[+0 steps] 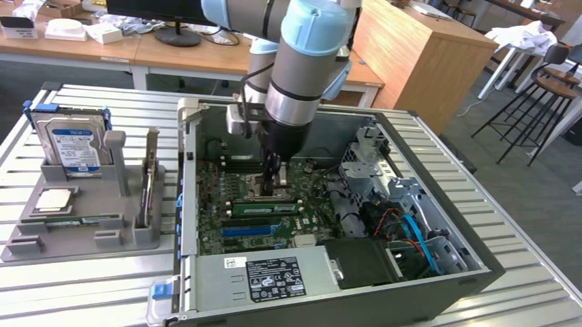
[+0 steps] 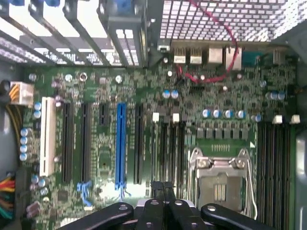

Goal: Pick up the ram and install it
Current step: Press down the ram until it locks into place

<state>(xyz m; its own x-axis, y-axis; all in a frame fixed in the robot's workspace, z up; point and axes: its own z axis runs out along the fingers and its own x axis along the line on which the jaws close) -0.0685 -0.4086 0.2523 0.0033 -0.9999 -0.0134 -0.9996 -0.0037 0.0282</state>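
Observation:
Two alike green ram sticks show in the exterior view. One ram stick (image 1: 266, 206) stands seated in a black slot on the motherboard (image 1: 300, 178), between the CPU socket (image 1: 262, 185) and a blue slot (image 1: 247, 231). The other green stick (image 1: 75, 220) lies flat in the grey tray (image 1: 82, 238) outside the case. My gripper (image 1: 274, 178) hangs inside the open case just above the socket, close to the seated stick. In the wrist view the gripper (image 2: 163, 188) is shut with nothing between its fingers, over the near ends of the memory slots (image 2: 168, 148) beside the socket (image 2: 219, 184).
The tray also holds an upright hard drive (image 1: 68, 139), a tall upright card (image 1: 148, 180) and a CPU chip (image 1: 53, 199). Inside the case are the power supply (image 1: 272, 276), drive cage (image 1: 377, 167) and blue cables (image 1: 414, 228). Case walls (image 1: 189, 177) hem the arm in.

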